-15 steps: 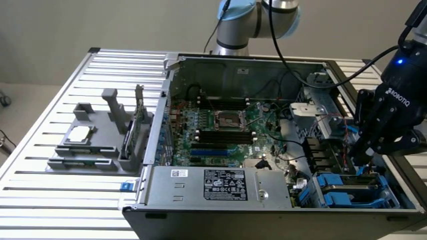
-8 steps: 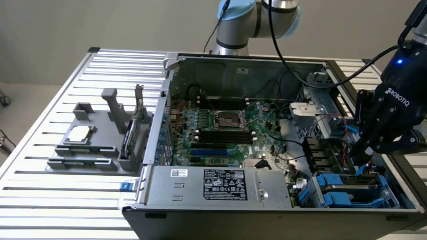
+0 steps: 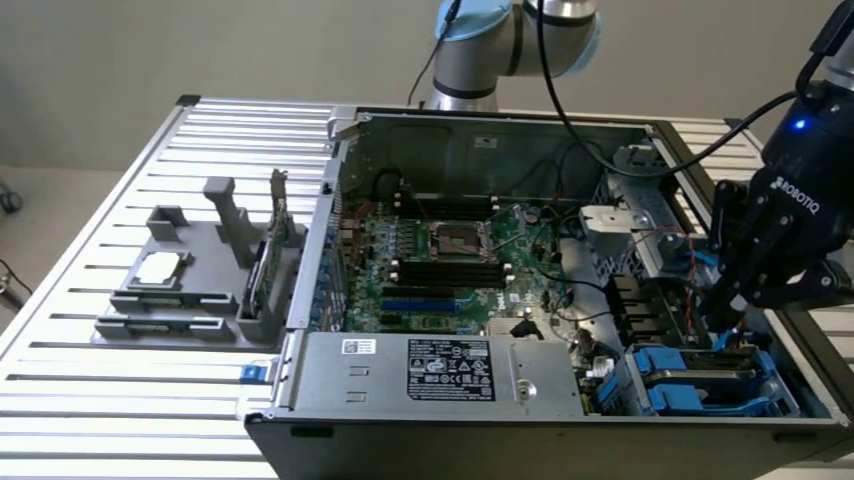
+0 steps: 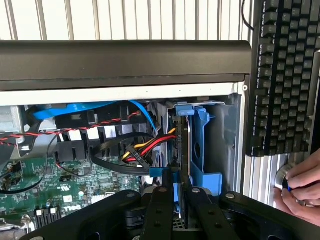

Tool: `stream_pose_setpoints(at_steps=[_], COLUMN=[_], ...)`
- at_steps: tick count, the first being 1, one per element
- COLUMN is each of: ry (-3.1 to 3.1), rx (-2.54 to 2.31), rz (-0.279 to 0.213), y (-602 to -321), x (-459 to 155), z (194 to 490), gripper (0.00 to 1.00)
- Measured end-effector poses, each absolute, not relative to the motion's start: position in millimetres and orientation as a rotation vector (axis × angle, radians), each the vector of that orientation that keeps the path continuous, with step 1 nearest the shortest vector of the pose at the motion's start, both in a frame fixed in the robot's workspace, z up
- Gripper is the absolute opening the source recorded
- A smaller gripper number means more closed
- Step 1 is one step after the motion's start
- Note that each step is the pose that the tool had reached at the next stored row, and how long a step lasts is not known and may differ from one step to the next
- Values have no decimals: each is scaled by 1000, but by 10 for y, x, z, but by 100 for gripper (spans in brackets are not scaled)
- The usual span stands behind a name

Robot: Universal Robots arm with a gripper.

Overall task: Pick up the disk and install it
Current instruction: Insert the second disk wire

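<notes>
On the exterior view's right, my end effector (image 3: 727, 325) reaches into the computer case (image 3: 534, 430), fingers (image 4: 200, 210) narrowed on the disk (image 4: 186, 150), which stands on edge in its blue carrier beside the case's side wall.

An open computer case (image 3: 534, 300) lies on a slatted tabletop (image 3: 80, 300), its green motherboard (image 3: 454, 260) exposed. A long grey metal box with a white sticker (image 3: 441, 372) sits along the near edge. A grey fixture (image 3: 187, 270) beside the case holds a small square silver chip (image 3: 159, 267). A black keyboard (image 4: 287, 75) lies outside the case.
</notes>
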State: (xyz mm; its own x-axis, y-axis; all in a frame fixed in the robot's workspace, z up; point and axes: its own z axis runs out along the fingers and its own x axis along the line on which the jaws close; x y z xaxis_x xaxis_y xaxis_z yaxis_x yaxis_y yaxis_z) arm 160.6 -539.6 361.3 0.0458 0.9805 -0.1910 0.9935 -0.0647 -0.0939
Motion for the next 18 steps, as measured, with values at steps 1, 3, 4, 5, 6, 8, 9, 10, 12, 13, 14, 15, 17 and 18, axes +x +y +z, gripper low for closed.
stream_pose_setpoints(at_steps=[1,3,4,5,6,8,9,10,12,13,14,15,17,18], ry=[2107,2116,2122,2127,2134,2150,2155,2158,2163,2163,2162,2162,2163,2163], rx=[2223,2218,2216,2216,2216,2221,2225,2228,2232,2232,2232,2232,2232,2232], rz=[-314,-308,-303,-297,-290,-269,-259,-251,-234,-227,-219,-213,-205,-201], y=[-5397,-5403,-5406,-5409,-5412,-5428,-5441,-5457,-5487,-5500,-5512,-5526,-5558,-5574], x=[1604,1598,1596,1594,1593,1591,1590,1590,1589,1586,1581,1575,1564,1555], z=[3609,3599,3594,3589,3586,3580,3579,3579,3576,3575,3571,3568,3561,3556], gripper=[16,16,16,16,16,16,16,16,16,16,16,16,16,16])
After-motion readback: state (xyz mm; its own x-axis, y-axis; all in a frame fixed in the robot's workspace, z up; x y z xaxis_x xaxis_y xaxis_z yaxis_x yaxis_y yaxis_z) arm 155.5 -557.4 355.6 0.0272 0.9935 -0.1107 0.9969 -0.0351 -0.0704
